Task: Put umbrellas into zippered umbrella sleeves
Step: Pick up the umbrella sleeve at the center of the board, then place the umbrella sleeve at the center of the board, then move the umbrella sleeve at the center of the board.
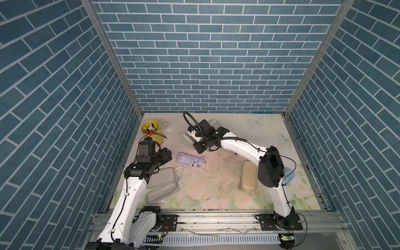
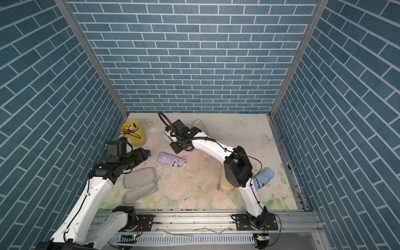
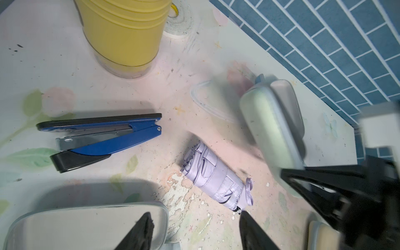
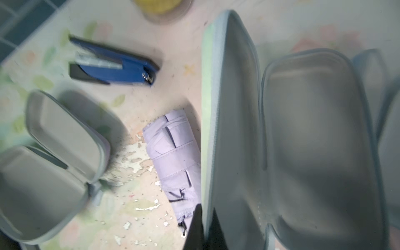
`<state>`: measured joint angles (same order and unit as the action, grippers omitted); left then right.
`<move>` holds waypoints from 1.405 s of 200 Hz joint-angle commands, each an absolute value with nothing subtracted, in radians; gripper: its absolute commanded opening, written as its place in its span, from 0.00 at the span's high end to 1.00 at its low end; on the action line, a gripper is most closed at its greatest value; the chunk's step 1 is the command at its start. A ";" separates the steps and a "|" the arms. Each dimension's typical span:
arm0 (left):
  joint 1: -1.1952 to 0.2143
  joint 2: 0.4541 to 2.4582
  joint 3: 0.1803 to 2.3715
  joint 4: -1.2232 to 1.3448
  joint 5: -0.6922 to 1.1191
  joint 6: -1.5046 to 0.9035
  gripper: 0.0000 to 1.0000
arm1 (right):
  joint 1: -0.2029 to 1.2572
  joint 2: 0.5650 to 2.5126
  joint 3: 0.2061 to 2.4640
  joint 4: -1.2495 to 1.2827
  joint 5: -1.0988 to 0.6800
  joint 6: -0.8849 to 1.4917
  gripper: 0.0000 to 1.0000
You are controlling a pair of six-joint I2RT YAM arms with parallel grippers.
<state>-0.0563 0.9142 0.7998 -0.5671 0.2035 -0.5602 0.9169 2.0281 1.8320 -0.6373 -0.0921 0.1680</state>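
Note:
The lilac umbrella (image 1: 191,160) (image 2: 172,160) lies on its side mid-table, free of both grippers. My right gripper (image 4: 206,216) is shut on the rim of the mint sleeve's (image 4: 238,129) raised lid, whose grey inside faces the camera. In both top views that gripper (image 1: 191,135) sits at the back, past the lilac umbrella. An open lilac sleeve (image 1: 162,179) (image 4: 62,134) lies at the left. My left gripper (image 3: 195,229) hovers open between it and the lilac umbrella (image 3: 216,179), holding nothing. A shut beige sleeve (image 1: 249,175) and a light blue umbrella (image 2: 263,178) lie on the right.
A yellow cup of pens (image 1: 151,132) and a tape roll (image 1: 166,125) stand at the back left. A dark blue stapler (image 3: 104,138) lies close to the left gripper. Another pale sleeve half (image 2: 200,125) shows behind the right wrist. Paint is flaked mid-table.

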 commanded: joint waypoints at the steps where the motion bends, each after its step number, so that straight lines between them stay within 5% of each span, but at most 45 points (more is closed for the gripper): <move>1: -0.131 0.940 0.814 -0.519 0.262 -0.595 0.26 | 0.915 1.809 1.597 -0.635 0.006 0.545 1.00; 33: -0.362 1.045 0.792 -0.383 0.236 -0.685 0.11 | 0.979 1.626 1.292 -0.554 0.010 0.803 1.00; 72: -0.469 1.177 0.766 -0.278 0.238 -0.714 0.08 | 1.002 1.645 1.171 -0.406 -0.139 0.841 1.00; 93: -0.495 1.225 0.754 -0.273 0.254 -0.708 0.07 | 0.991 1.587 1.178 -0.509 -0.139 0.808 0.68; 110: -0.515 1.251 0.747 -0.297 0.256 -0.702 0.06 | 0.960 1.522 1.183 -0.684 -0.097 0.778 0.51; 139: -0.558 1.257 0.738 -0.313 0.243 -0.706 0.05 | 0.889 1.456 1.168 -1.066 0.174 0.776 0.16; 172: -0.619 1.279 0.740 -0.363 0.203 -0.699 0.05 | 0.807 1.387 0.992 -1.111 0.220 0.839 0.05; 240: -0.628 1.314 0.726 -0.347 0.204 -0.687 0.06 | 0.762 1.528 0.887 -0.846 0.127 0.827 0.03; 281: -0.628 1.360 0.715 -0.283 0.239 -0.711 0.09 | 0.600 1.477 0.797 -0.810 0.170 0.792 0.18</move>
<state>-0.6235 1.3338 0.7341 -0.3119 0.2260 -0.7048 0.6853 1.5188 0.8440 -0.8116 0.1127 0.7784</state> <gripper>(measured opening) 0.920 0.857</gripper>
